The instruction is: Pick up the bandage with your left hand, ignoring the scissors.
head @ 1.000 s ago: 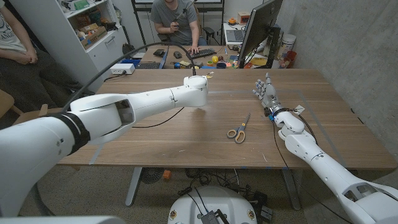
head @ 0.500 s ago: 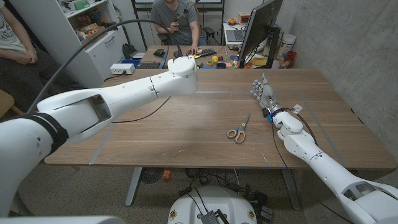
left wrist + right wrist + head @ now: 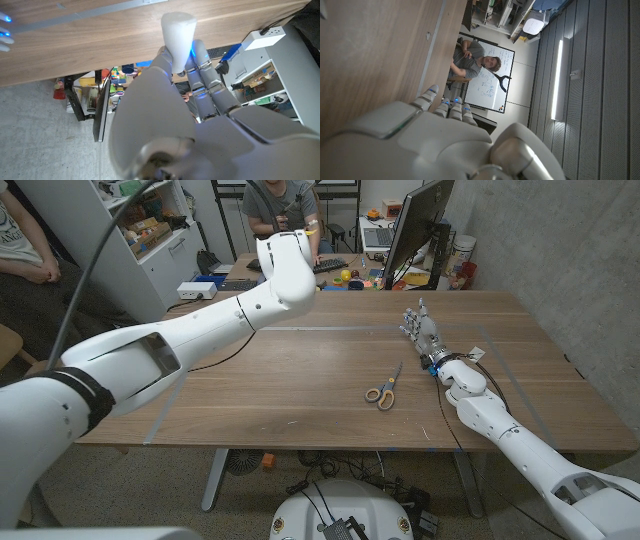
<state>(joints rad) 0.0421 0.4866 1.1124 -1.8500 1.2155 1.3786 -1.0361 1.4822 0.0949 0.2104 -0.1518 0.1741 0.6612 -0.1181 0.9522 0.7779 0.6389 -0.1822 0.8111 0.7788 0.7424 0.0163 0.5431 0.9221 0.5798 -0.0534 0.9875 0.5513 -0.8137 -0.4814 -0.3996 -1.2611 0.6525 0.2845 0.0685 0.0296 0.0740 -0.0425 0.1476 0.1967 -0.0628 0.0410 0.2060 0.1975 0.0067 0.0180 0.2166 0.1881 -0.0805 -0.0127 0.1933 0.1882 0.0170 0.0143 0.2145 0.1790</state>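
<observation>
Head view: the left arm [image 3: 190, 340] reaches from the near left corner across the surface [image 3: 300, 380] and rises above its far edge, the wrist housing lifted in front of a seated person [image 3: 283, 205] behind the surface. The left hand [image 3: 308, 225] is barely seen past the wrist, with a small yellowish bit at its tip; whether that is the bandage cannot be told here. Scissors [image 3: 383, 388] with tan handles lie right of the middle of the surface, blades pointing to the far edge, well apart from both hands. The right hand [image 3: 422, 330] stands near the right edge, just beyond the scissors, its fingers [image 3: 415, 318] reaching upward and slightly apart, holding nothing. A monitor [image 3: 410, 230] stands beyond the far right corner, shelves [image 3: 150, 230] beyond the far left one, and a black cable [image 3: 235, 355] trails over the surface under the left arm.

Left wrist view: the left hand [image 3: 195, 75] has its fingers [image 3: 205, 70] drawn together around a white roll, the bandage [image 3: 178, 37], which sticks out past them clear of the surface [image 3: 100, 40]. Monitor and shelf clutter show behind.

Right wrist view: the right hand's [image 3: 420, 135] back and its blue-lit fingertips [image 3: 455, 102] sit just beside the surface [image 3: 375, 55], with the person [image 3: 472, 62] and a whiteboard [image 3: 490, 80] beyond.
</observation>
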